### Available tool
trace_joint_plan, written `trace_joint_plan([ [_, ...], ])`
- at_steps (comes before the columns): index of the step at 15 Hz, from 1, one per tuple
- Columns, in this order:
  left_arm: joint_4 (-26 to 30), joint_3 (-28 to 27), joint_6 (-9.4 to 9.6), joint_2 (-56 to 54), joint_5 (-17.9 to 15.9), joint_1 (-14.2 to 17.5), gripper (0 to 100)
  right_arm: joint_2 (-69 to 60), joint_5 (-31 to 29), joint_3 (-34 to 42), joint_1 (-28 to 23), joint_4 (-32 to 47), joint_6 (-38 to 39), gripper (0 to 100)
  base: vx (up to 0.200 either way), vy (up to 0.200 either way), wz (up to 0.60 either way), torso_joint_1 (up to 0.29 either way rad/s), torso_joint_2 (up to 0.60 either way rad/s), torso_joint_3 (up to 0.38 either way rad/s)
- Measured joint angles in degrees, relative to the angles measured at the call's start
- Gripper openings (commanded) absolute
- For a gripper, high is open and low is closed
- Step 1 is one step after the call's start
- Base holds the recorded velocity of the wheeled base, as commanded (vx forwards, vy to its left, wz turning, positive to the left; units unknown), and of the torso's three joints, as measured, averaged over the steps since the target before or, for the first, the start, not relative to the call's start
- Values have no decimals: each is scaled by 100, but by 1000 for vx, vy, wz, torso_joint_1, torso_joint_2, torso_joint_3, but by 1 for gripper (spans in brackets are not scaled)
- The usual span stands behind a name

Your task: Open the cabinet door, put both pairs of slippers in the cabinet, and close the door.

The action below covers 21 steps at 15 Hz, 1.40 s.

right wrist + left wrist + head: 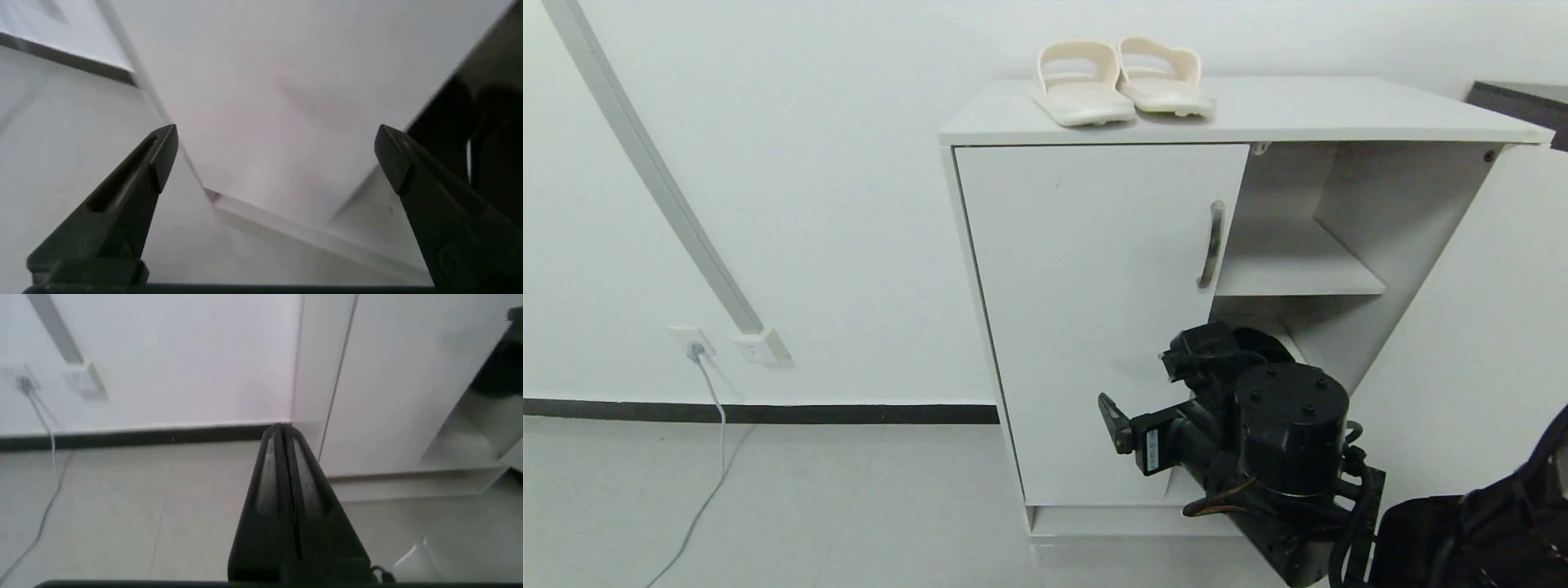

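Since the cream slippers (1123, 82) sit side by side on top of the cabinet (1339, 110), over the closed left door (1086, 318), the coming move turns on height: they lie well above both grippers, and up and to the left of the right arm. Their long axes run front to back, straps at the wall end and heels at the front edge (the left one a shade nearer that edge), so a reach from the front would likely meet the heels first. The right gripper (276, 139) has its fingers spread wide, close before a white door face, its arm low in front of the open right half beneath the shelf (1298, 278). The left gripper (279, 437) has its fingers pressed together on nothing, low over the floor (147, 514) off the cabinet's left side. Neither is near; the right one, spread and at the cabinet front, looks the better placed to rise to them. Whether a second pair lies in the lower compartment cannot be told behind the arm.
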<state>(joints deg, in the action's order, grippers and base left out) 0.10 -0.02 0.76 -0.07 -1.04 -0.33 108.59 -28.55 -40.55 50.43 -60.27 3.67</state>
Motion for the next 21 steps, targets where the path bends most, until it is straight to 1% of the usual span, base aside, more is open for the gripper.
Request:
trace_joint_plan([
  [10,1,2,2,0,-2,0,0,6,-11,12,-11,17,-9,100,0,0,0,144,-473,-332],
  [21,6,2,2,0,-2,0,0,12,-11,28,-18,9,-77,100,0,0,0,209,-520,-313],
])
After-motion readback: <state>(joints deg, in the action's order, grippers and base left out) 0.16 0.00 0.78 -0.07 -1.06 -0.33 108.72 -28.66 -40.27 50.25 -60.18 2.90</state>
